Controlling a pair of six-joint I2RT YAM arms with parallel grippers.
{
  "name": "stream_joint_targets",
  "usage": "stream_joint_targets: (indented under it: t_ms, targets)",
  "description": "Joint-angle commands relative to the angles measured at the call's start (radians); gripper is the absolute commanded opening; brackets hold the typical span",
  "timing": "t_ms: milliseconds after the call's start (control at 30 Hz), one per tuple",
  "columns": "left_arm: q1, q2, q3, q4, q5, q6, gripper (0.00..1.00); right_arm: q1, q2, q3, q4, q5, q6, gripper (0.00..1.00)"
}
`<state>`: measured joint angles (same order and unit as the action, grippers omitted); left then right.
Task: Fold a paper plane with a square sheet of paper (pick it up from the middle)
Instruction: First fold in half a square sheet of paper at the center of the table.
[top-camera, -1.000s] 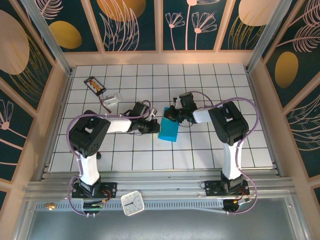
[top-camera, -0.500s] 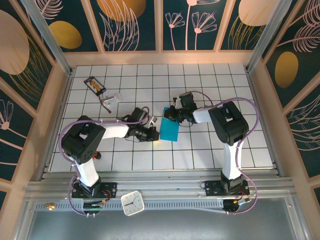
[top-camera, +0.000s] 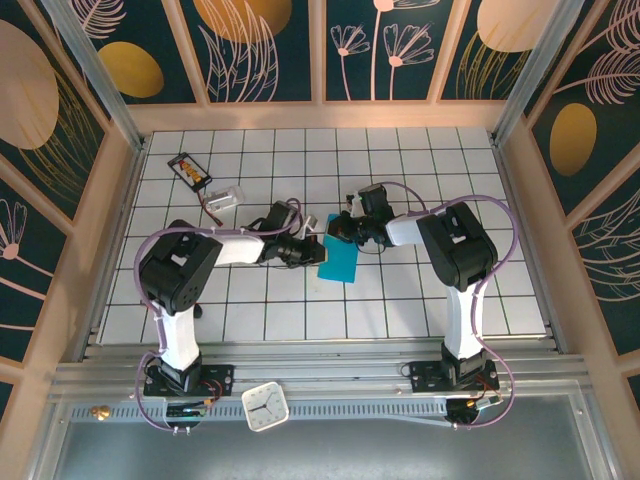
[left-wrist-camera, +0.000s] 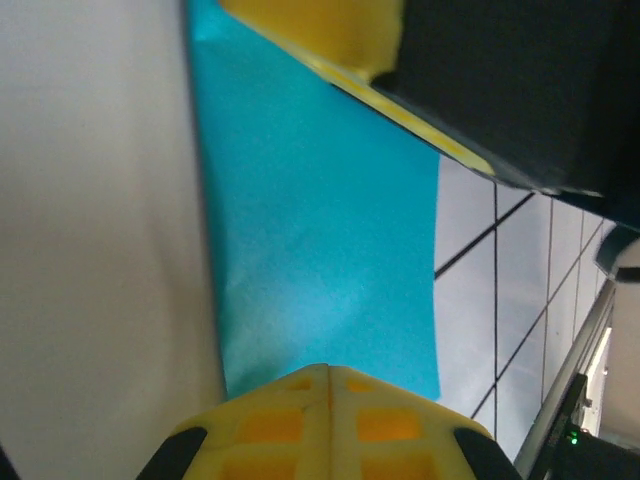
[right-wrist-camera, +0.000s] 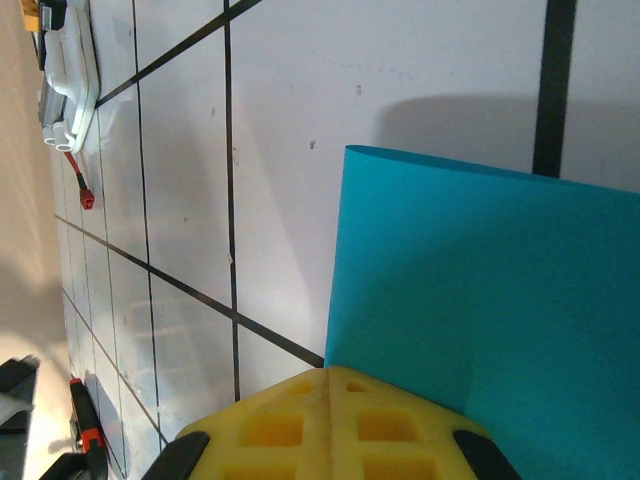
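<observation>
We see the right end effector (right-wrist-camera: 325, 405), yellow pads pressed together, at the left edge of the teal-blue sheet of paper (right-wrist-camera: 490, 300). The sheet's top edge shadows the white tiled bench (right-wrist-camera: 290, 130). A white plastic piece (right-wrist-camera: 68, 75) lies well apart.

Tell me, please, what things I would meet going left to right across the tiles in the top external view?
black card with orange marks, small white gadget with red wire, teal paper
</observation>
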<state>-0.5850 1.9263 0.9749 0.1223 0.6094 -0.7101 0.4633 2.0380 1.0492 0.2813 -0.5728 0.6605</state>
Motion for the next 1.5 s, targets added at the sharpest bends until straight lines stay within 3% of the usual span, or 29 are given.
stream_joint_targets:
  t_ms: [0, 500, 1133, 1333, 1467]
  targets:
    - [0.001, 0.032, 0.019, -0.033, 0.001, 0.022, 0.00, -0.026, 0.058, -0.019, -0.114, 0.088, -0.033, 0.00]
    - [-0.013, -0.001, -0.108, -0.163, 0.021, 0.134, 0.00, -0.030, 0.064, -0.017, -0.117, 0.096, -0.038, 0.00]
    - [-0.041, -0.064, -0.185, -0.231, 0.079, 0.182, 0.00, -0.031, 0.071, -0.013, -0.122, 0.100, -0.045, 0.00]
    - [-0.036, -0.159, -0.158, -0.023, 0.156, 0.045, 0.00, -0.030, 0.067, -0.016, -0.120, 0.094, -0.047, 0.00]
    - [-0.025, -0.139, -0.114, 0.091, 0.104, -0.052, 0.00, -0.029, 0.067, -0.020, -0.114, 0.093, -0.046, 0.00]
